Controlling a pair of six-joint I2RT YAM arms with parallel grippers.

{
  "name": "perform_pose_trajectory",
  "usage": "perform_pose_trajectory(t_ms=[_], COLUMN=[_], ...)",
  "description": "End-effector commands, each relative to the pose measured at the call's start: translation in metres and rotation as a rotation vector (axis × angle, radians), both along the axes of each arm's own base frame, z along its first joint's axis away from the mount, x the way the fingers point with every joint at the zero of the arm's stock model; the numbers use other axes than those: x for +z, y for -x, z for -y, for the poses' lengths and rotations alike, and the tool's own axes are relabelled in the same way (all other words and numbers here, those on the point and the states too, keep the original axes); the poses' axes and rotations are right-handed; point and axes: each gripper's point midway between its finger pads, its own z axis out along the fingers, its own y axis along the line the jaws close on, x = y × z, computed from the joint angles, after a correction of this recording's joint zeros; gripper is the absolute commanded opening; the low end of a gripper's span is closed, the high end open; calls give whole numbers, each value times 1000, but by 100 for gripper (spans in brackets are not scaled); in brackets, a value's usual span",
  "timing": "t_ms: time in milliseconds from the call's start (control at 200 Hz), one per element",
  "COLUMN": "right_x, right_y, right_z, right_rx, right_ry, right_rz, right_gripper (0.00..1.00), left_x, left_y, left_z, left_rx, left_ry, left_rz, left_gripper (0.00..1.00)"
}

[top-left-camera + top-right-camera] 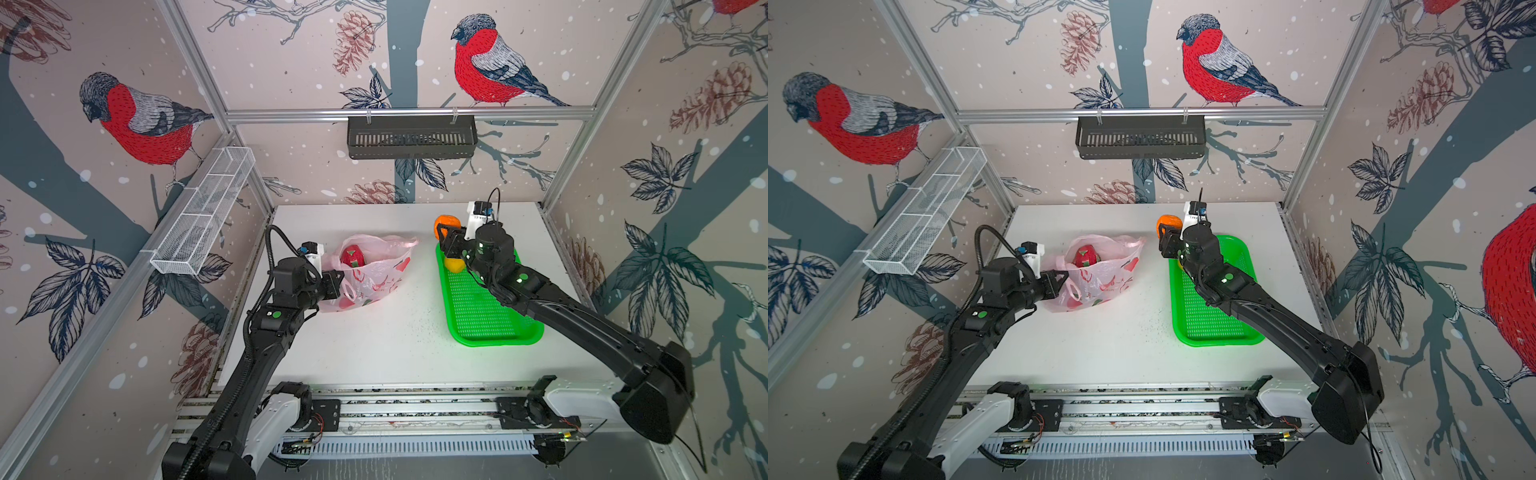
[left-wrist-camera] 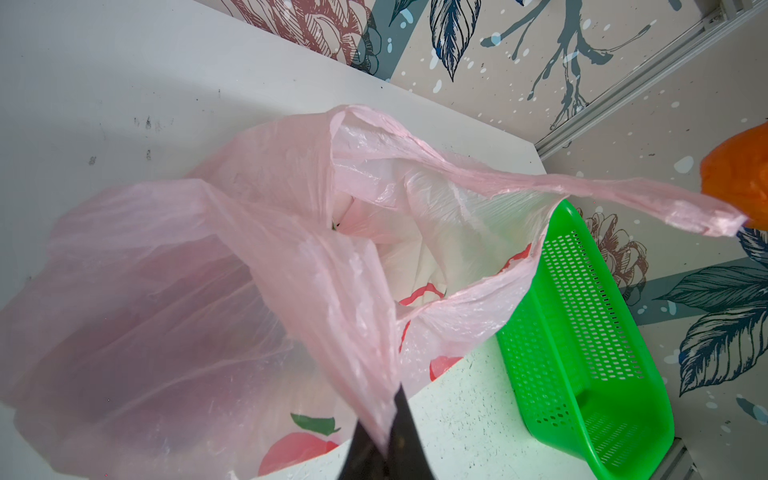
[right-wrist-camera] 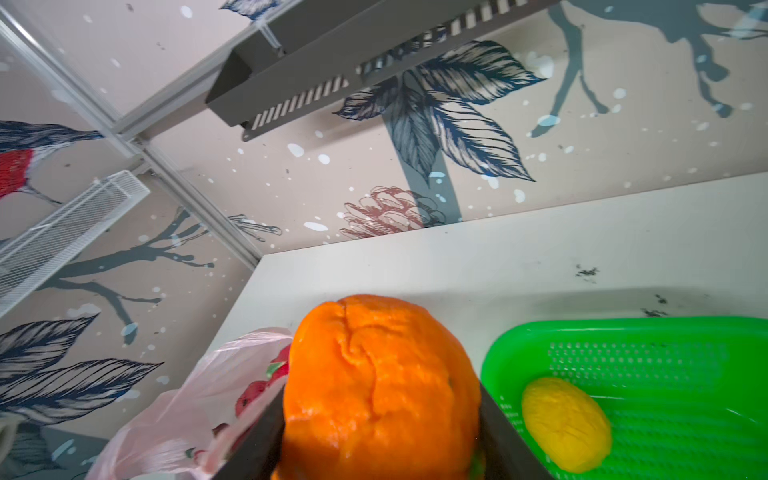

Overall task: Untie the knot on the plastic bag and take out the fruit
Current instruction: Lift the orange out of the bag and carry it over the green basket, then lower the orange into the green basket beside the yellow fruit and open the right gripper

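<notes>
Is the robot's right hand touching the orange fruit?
Touching. In the right wrist view the orange sits squeezed between the right gripper, with its two dark fingers pressed against both sides.

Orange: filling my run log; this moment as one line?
left gripper: shut on plastic bag | right gripper: shut on orange | green basket: yellow fruit | dragon fruit: in bag

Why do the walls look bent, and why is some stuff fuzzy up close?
In both top views a wide lens tilts the metal frame outward, and the green basket glows oversaturated. In the left wrist view the plastic bag goes soft nearest the left claw. In the right wrist view the orange looms large and smeared; the wall behind is sharper.
</notes>
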Motion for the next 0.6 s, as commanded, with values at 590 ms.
perform_pose_trajectory(t_ms=[590], right_x=[-149], right_y=[-28], right_z=[103], right_rx=[-280], right_ry=[164], right_rz=[-319], right_gripper=[27], left_x=[1], left_y=[6], left_z=[-4], left_rx=[-12], left_ry=[-15], left_rz=[31], left_gripper=[0])
